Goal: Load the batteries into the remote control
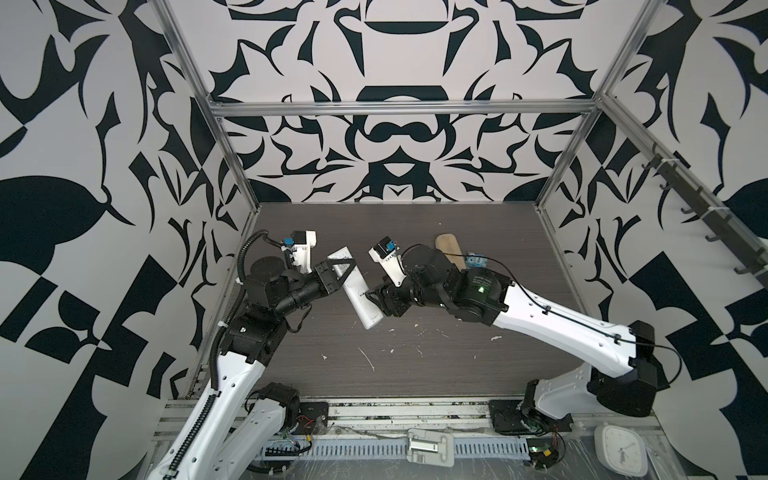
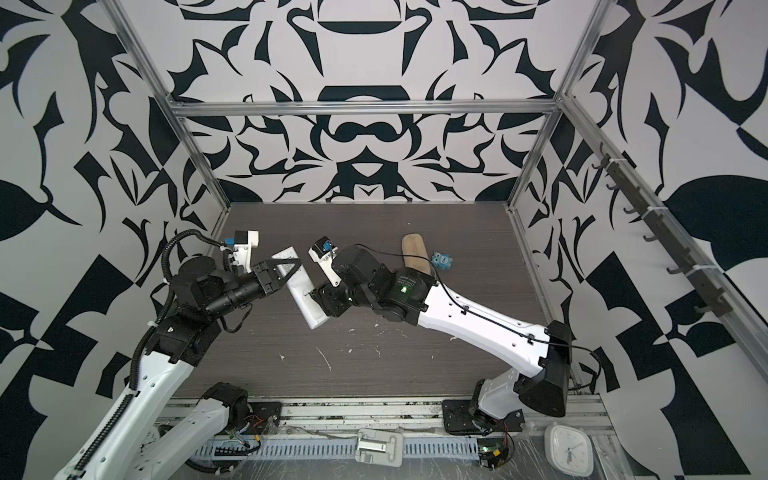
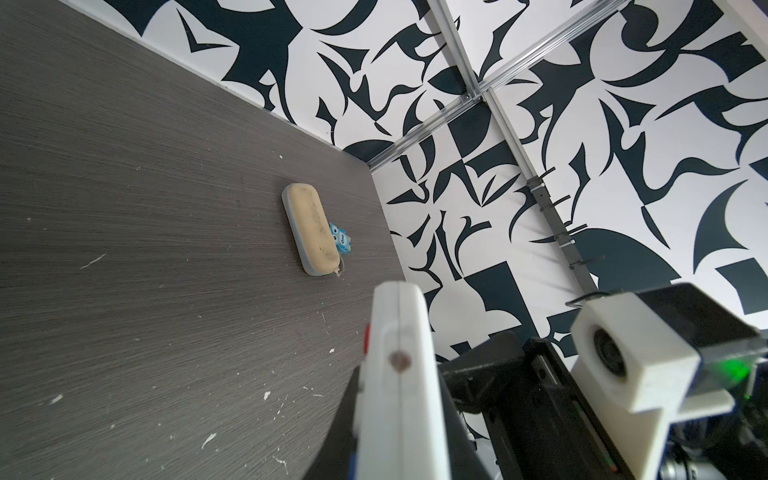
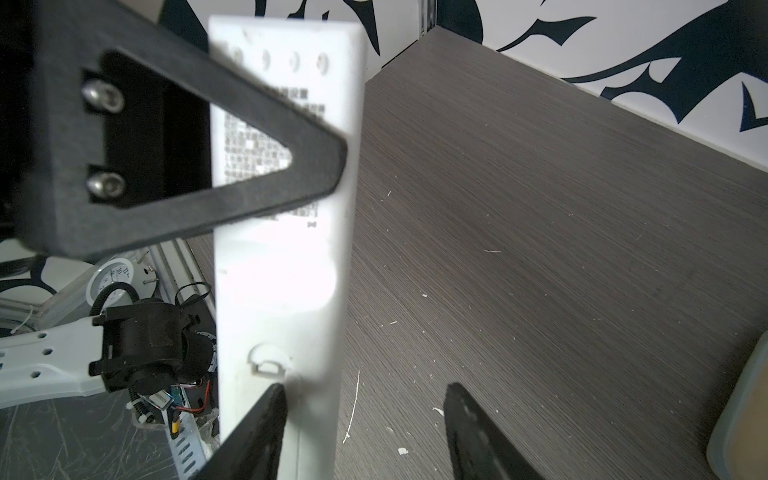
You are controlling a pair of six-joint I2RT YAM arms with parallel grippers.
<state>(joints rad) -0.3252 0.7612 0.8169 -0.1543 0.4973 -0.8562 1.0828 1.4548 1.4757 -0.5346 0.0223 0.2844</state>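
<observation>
My left gripper [image 1: 351,262] [image 2: 297,262] is shut on the remote control [image 1: 357,291] [image 2: 301,291], a long white bar held above the table and slanting toward the front. In the right wrist view the remote control [image 4: 282,270] shows its plain back, with a printed label and a small latch notch [image 4: 268,365]. My right gripper [image 4: 365,388] [image 1: 368,294] is open. One of its fingers [image 4: 257,432] rests against that back just below the notch; the other hangs beside the remote over bare table. In the left wrist view the remote control [image 3: 399,374] stands edge-on between the jaws. The batteries are out of view.
A beige oblong case [image 1: 451,249] [image 3: 311,228] lies at the back right with a small blue figure [image 1: 476,260] [image 3: 341,240] beside it. White scraps [image 1: 368,359] dot the dark table [image 1: 415,374]. A white clock [image 1: 621,449] and a grey-white piece [image 1: 428,446] sit beyond the front rail.
</observation>
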